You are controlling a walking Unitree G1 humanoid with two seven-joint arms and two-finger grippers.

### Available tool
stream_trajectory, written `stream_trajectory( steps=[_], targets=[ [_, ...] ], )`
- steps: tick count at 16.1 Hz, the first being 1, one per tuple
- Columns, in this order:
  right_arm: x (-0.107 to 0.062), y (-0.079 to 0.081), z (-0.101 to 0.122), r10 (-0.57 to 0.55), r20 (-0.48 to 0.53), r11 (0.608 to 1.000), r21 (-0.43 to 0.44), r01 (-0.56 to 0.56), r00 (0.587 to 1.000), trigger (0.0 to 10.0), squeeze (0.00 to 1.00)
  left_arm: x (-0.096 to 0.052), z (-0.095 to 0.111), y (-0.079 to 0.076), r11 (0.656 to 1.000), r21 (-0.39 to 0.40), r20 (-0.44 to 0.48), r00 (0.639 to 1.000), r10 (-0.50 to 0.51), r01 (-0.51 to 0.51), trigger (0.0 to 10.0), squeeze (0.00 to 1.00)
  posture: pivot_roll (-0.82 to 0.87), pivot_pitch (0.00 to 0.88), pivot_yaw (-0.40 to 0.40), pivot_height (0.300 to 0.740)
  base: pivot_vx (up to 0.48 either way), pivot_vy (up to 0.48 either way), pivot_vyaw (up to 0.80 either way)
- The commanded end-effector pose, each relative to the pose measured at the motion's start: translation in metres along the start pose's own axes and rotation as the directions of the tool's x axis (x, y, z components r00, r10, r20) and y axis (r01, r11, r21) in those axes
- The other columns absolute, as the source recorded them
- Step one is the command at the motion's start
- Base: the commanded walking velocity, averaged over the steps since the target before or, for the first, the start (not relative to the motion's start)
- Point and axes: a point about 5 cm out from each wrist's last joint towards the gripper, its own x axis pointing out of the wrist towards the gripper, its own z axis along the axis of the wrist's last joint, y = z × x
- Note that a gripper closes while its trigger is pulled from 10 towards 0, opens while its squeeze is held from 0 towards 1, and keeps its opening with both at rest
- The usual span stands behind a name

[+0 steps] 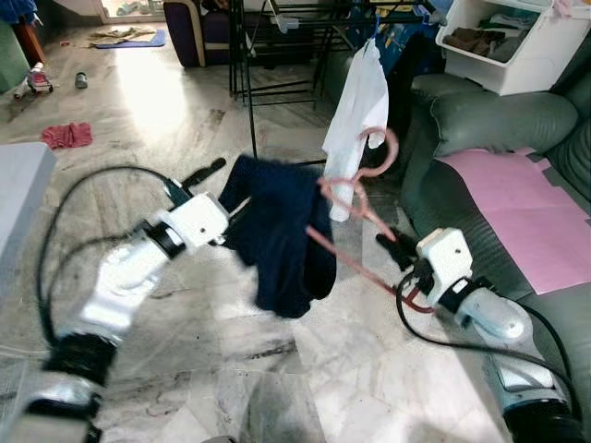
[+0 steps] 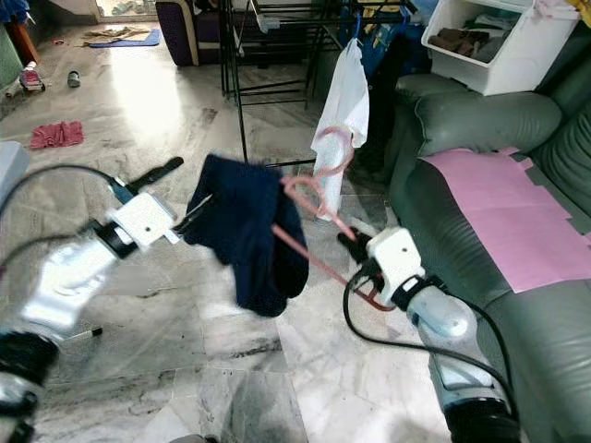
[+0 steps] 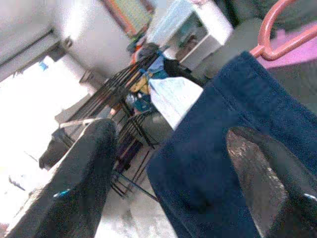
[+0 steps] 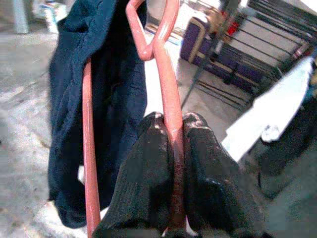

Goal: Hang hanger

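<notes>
Nearest the robot, the right pincer (image 4: 171, 163) is closed tight on one arm of the pink hanger (image 1: 355, 217), the rod pinched between both black fingers (image 4: 143, 178). The hanger is held in the air, tilted, above the marble floor (image 1: 277, 369), with its hook (image 1: 383, 152) pointing up and away toward the rack.

A dark blue garment (image 1: 282, 231) is draped over the hanger's far end and sags below it. The left pincer (image 1: 199, 185) stands spread wide at the garment's edge; one finger (image 3: 257, 173) lies against the cloth, the other (image 3: 84, 173) is clear of it, and it grips nothing.

Beyond, a white shirt (image 1: 360, 111) hangs from the black drying rack (image 1: 277, 55), just behind the hook. A grey sofa (image 1: 499, 120) with a pink sheet (image 1: 526, 212) lies to the right, and a red cloth (image 1: 66, 135) lies on the floor far left.

Assessment: the garment is only on one end of the hanger and the hanger is secured and lifted. The hook is not yet over any rail. Remaining, in my judgement: grip the garment with the left pincer, get it fully onto the hanger, carry the hanger up to the rack, seat the hook, release.
</notes>
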Motion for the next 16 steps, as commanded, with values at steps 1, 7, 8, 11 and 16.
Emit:
stream_trajectory(
  steps=[1, 7, 8, 11, 16],
  targets=[
    [-0.001, -0.002, 0.012, 0.030, 0.064, 0.999, -0.046, -0.027, 0.997, 10.0, 0.00, 0.001, 0.001, -0.001, 0.993, 0.064, 0.007, 0.995, -0.102, 0.101, 10.0, 1.00, 0.06, 0.064, -0.070, 0.740, 0.000, 0.000, 0.00],
    [-0.011, -0.009, 0.013, 0.194, 0.010, 0.934, -0.307, -0.182, 0.981, 10.0, 0.00, -0.001, -0.010, -0.022, 0.947, 0.077, -0.040, 0.950, -0.309, 0.311, 10.0, 1.00, 0.06, 0.065, -0.068, 0.740, 0.000, 0.000, 0.00],
    [-0.012, -0.012, 0.015, 0.200, 0.019, 0.921, -0.344, -0.181, 0.980, 10.0, 0.00, 0.000, -0.013, -0.026, 0.943, 0.086, -0.057, 0.946, -0.318, 0.322, 10.0, 1.00, 0.06, 0.066, -0.070, 0.740, 0.000, 0.000, 0.00],
    [-0.011, -0.014, 0.021, 0.222, 0.041, 0.883, -0.432, -0.183, 0.974, 10.0, 0.00, 0.006, -0.016, -0.037, 0.919, 0.058, -0.071, 0.920, -0.386, 0.390, 10.0, 1.00, 0.05, 0.066, -0.075, 0.740, 0.000, 0.000, 0.00],
    [-0.009, -0.008, 0.024, 0.268, 0.072, 0.830, -0.523, -0.193, 0.961, 10.0, 0.00, 0.015, -0.025, -0.032, 0.889, -0.019, -0.136, 0.880, -0.455, 0.457, 10.0, 0.00, 0.06, 0.062, -0.072, 0.740, 0.000, 0.000, 0.00]
  ],
)
